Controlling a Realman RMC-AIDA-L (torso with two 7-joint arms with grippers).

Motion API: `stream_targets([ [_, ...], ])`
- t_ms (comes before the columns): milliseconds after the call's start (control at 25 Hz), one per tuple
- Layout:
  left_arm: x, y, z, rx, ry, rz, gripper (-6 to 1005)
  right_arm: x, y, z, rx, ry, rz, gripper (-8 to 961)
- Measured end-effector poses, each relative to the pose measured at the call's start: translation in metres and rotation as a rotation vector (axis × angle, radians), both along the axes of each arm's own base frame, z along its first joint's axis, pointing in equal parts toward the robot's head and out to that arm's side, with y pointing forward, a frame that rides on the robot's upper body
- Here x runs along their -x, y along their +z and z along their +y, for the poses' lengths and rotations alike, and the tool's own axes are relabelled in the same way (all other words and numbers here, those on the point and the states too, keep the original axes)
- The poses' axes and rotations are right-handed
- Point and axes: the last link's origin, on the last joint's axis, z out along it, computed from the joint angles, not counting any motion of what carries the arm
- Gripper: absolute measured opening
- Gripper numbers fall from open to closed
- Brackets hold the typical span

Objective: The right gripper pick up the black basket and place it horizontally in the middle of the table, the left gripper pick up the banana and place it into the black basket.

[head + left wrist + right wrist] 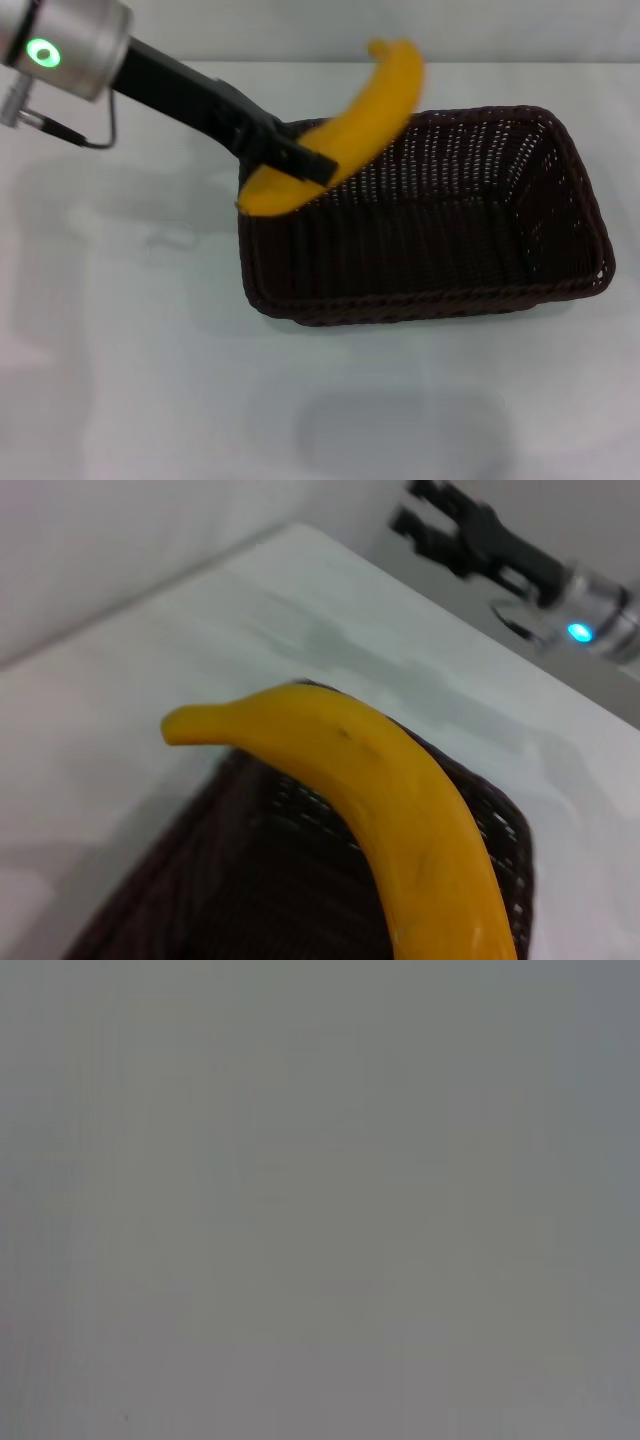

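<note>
My left gripper (300, 157), on the wrist with the green ring light, is opening around the yellow banana (372, 105) near its lower end. The banana is tilted in the air over the left end of the black basket (430, 305), which lies lengthwise on the white table (120, 350). In the left wrist view the banana (400, 800) hangs above the basket (270, 880). My right gripper (412, 507), with the blue ring light, is beyond the table's right edge, its fingers apart and empty. It is outside the head view.
The right wrist view shows only a plain grey surface. The white table stretches bare to the left of and in front of the basket.
</note>
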Motion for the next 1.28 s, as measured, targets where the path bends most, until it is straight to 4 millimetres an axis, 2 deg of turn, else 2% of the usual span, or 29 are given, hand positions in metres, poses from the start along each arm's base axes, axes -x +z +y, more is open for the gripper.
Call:
stream_targets([
  [120,0.0,-0.013,-0.004,0.028,-0.063,-0.014,512,-0.001,0.0,-0.002,0.001,-0.002,0.014,874],
  [320,0.002,-0.023,-0.009,0.02,-0.209,-0.038,566,-0.005,-0.006,-0.004,0.014,-0.019,0.031,874],
  [440,0.015,-0.024,-0.008,-0.035,-0.27,-0.04,598,-0.006,-0.013,-0.006,0.031,-0.028,0.052,874],
  [560,0.032,-0.022,-0.003,-0.135,-0.303,-0.039,731,-0.007,-0.019,-0.008,0.043,-0.032,0.075,874],
  [640,0.045,-0.017,-0.001,-0.224,-0.315,-0.046,820,-0.006,-0.023,-0.01,0.05,-0.024,0.089,874],
  [760,0.06,-0.004,0.001,-0.376,-0.328,-0.077,855,-0.005,-0.027,-0.015,0.056,-0.005,0.108,874],
  [880,0.081,0.02,-0.002,-0.616,-0.315,-0.164,890,-0.001,-0.028,-0.019,0.054,0.032,0.121,874],
  [1080,0.133,0.055,-0.018,-1.011,-0.189,-0.362,890,-0.001,-0.023,-0.023,0.018,0.047,0.145,874],
  [1280,0.181,0.068,-0.041,-1.332,-0.071,-0.476,890,-0.005,-0.015,-0.026,-0.025,0.034,0.167,874],
])
